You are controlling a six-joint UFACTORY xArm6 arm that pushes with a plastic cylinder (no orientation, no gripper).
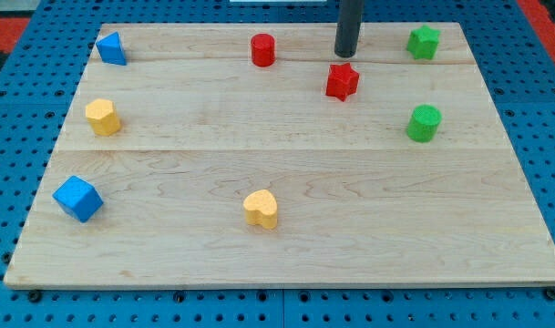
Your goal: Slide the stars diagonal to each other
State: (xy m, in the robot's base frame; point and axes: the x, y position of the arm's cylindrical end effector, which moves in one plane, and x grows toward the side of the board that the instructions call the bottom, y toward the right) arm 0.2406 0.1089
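Yellow heart (261, 209); two stars beyond

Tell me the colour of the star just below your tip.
Red. The star shows clearly in the camera view, just below my tip.

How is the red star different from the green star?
The red star is red; the green star is green. The red star sits just below my tip, near the board's top middle; the green star sits apart in the top right corner. Both are small star-shaped blocks lying on the wooden board.
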